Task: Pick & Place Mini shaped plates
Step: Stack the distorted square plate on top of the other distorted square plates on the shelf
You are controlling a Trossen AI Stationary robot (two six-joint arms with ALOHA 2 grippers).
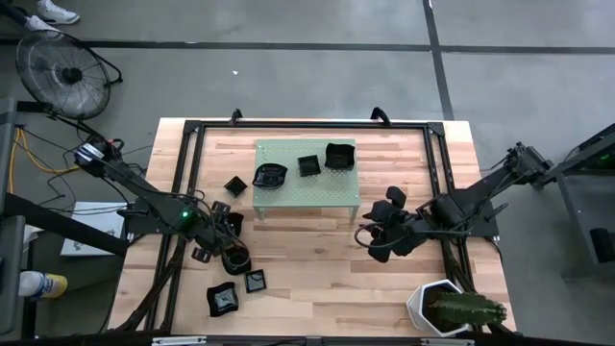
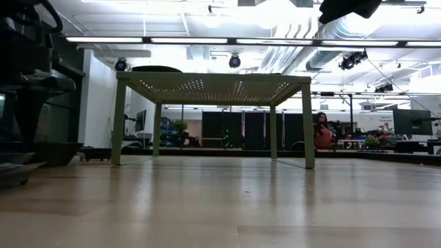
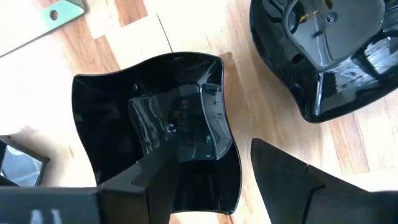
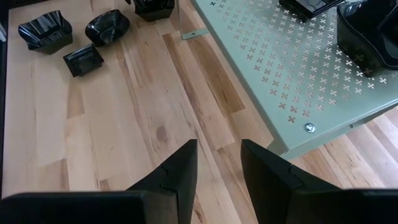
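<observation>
Left gripper (image 3: 205, 180) is low over the table's left side — fingers spread, one finger (image 3: 161, 177) inside a wavy-edged black plate (image 3: 155, 118), the other outside its rim. Nothing is clamped. Right gripper (image 4: 217, 165) hovers open and empty beside the green perforated stand (image 1: 304, 183) — three plates sit on it.
</observation>
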